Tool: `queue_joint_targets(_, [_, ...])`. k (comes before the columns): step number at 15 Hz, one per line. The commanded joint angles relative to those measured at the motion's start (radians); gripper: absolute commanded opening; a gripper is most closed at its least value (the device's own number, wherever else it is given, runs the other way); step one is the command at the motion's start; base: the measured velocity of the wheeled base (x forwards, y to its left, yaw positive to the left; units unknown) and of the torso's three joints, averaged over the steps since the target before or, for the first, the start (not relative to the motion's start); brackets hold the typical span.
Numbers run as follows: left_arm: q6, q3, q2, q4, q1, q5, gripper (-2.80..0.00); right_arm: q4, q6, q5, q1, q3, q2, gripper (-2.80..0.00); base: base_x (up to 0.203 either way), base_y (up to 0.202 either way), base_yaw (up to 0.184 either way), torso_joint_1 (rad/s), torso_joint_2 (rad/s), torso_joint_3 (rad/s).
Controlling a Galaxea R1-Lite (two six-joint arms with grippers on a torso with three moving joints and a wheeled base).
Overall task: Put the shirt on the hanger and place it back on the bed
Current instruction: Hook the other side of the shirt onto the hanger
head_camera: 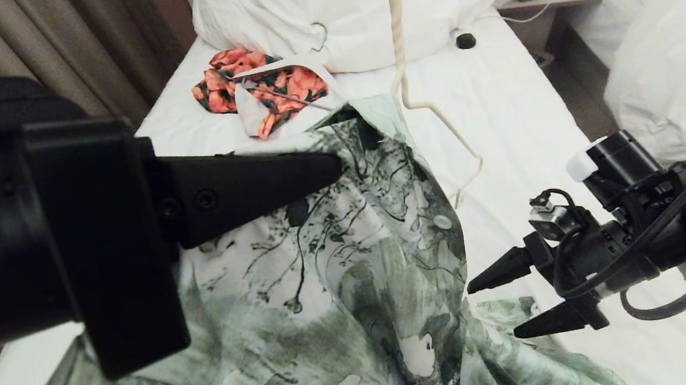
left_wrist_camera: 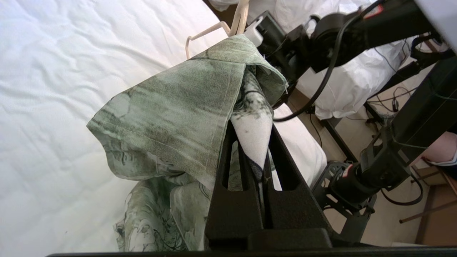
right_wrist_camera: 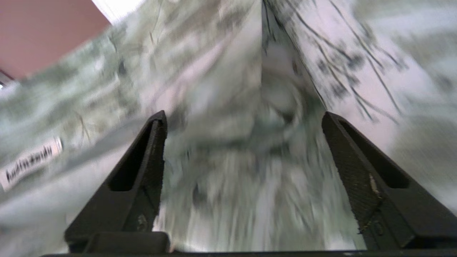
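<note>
Holding the shirt (head_camera: 352,264) up over the bed (head_camera: 504,105), left gripper (left_wrist_camera: 259,171) fingers clenched on its fabric
Right gripper (head_camera: 497,308) fingers spread, empty, beside the shirt; hanger (head_camera: 403,45) upright behind the collar

My left gripper (head_camera: 330,169) is matte black, its tapered wedge finger fixed to a boxy block by two round screws at its base. My right gripper (head_camera: 494,308) has two pointed black fingers (right_wrist_camera: 360,171) with cross-hatched pads and hollow slots. At its 2 o'clock sit a black cylinder (head_camera: 620,159) with a white cap, a small camera module and looping black cables (head_camera: 663,308).
</note>
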Motion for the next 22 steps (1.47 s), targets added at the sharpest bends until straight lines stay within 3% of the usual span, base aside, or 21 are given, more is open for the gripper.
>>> queue_joint_targets(1, [-0.002, -0.006, 0.002, 0.001, 0.000, 0.001, -2.80, -0.040, 0.020, -0.009, 0.012, 0.003, 0.017, 0.00, 0.000, 0.000, 0.000, 0.000, 0.00, 0.000])
queue_joint_targets(4, [-0.002, -0.006, 0.000, 0.001, 0.000, 0.003, -2.80, -0.118, 0.075, -0.096, 0.064, 0.006, 0.045, 0.00, 0.000, 0.000, 0.000, 0.000, 0.00, 0.000])
queue_joint_targets(10, [-0.002, -0.005, -0.003, 0.003, 0.000, 0.004, -2.80, -0.122, 0.076, -0.102, 0.127, -0.034, 0.076, 0.00, 0.000, 0.000, 0.000, 0.000, 0.00, 0.000])
queue_joint_targets(11, [-0.002, -0.005, -0.003, 0.003, 0.000, 0.004, -2.80, -0.121, 0.074, -0.103, 0.142, -0.033, 0.072, -2.80, 0.000, 0.000, 0.000, 0.000, 0.00, 0.000])
queue_joint_targets(16, [-0.002, -0.006, -0.001, 0.001, 0.001, 0.004, -2.80, -0.113, 0.073, -0.104, 0.144, -0.017, 0.062, -2.80, 0.000, 0.000, 0.000, 0.000, 0.00, 0.000])
queue_joint_targets(19, [-0.002, -0.021, 0.014, 0.001, 0.001, 0.004, -2.80, -0.112, 0.072, -0.127, 0.102, -0.009, 0.044, -2.80, 0.000, 0.000, 0.000, 0.000, 0.00, 0.000])
queue_joint_targets(22, [-0.001, -0.041, 0.058, 0.001, 0.001, 0.004, -2.80, -0.102, 0.071, -0.225, 0.013, -0.008, -0.007, -2.80, 0.000, 0.000, 0.000, 0.000, 0.00, 0.000])
